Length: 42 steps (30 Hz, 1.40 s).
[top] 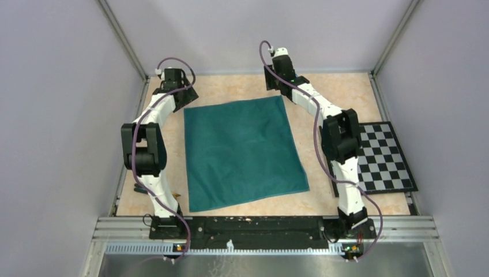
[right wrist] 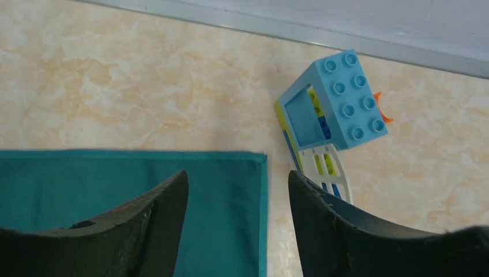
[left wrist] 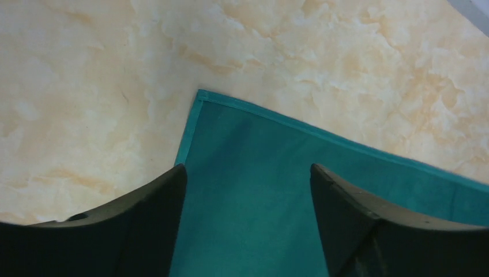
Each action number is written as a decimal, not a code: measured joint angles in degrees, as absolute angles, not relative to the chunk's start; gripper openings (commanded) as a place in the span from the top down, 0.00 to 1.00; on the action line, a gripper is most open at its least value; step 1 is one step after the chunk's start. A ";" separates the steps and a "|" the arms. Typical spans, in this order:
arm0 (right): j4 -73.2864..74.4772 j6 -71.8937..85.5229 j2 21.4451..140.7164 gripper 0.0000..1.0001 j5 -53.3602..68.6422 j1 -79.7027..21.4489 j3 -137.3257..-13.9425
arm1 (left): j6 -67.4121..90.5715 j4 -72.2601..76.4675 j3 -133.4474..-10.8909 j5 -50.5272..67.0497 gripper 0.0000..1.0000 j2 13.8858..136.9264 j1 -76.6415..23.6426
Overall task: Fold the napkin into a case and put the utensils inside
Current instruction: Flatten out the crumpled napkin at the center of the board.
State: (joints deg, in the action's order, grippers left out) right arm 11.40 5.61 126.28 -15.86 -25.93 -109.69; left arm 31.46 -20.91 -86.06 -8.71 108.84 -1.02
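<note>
Left gripper (left wrist: 248,173): jaws parted, nothing held, napkin (top: 242,153) corner framed between them | right gripper (right wrist: 237,179): likewise parted, opposite corner between them | corners judged lined up for folding.

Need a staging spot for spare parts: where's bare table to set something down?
Free: the far strip between napkin and back wall; the near strip between napkin and base rail. Crowded: right side, with right arm and checkerboard mat.
</note>
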 measured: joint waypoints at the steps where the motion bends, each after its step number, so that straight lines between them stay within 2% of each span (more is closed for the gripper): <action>1: 15.84 5.04 127.33 0.35 -15.88 -26.11 -112.92 | 30.98 -22.20 -87.61 -7.86 0.07 109.69 -0.78; 2: 18.70 4.73 127.35 0.34 -16.01 -26.30 -114.04 | 30.37 -23.22 -88.36 -7.18 0.03 109.73 -0.58; 4: 22.26 4.60 125.16 0.33 -16.36 -26.98 -114.15 | 29.58 -24.05 -88.23 -5.93 0.01 107.77 -0.40; 8: 22.50 7.35 113.43 0.29 -11.62 -29.17 -101.49 | 28.67 -22.24 -80.38 -0.73 0.01 97.17 -0.43; 14: 17.23 15.51 99.39 0.29 0.19 -30.22 -82.02 | 29.30 -17.02 -63.88 13.72 0.01 82.26 -0.71; 17: 14.87 18.41 98.35 0.35 3.36 -30.13 -75.88 | 29.91 -15.64 -56.34 19.99 0.01 79.81 -1.80; 21: 14.46 21.67 98.35 0.44 6.31 -29.32 -67.90 | 30.22 -14.20 -47.48 24.49 0.01 78.85 -4.49; 27: 12.71 24.77 99.77 0.47 9.23 -25.87 -63.24 | 31.29 -11.09 -40.53 27.53 0.01 78.70 -5.34; 37: 6.94 26.87 106.06 0.47 9.96 -21.39 -63.00 | 32.23 -4.21 -40.34 29.76 0.01 87.20 -5.32; 42: 4.82 27.20 106.72 0.46 9.47 -20.38 -63.13 | 33.10 -1.41 -44.34 30.22 0.01 92.23 -5.34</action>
State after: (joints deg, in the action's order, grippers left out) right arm 4.82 27.20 106.72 9.47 -20.38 -63.13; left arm 33.10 -1.41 -44.34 30.22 92.23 -5.34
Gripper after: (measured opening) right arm 0.530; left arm 0.986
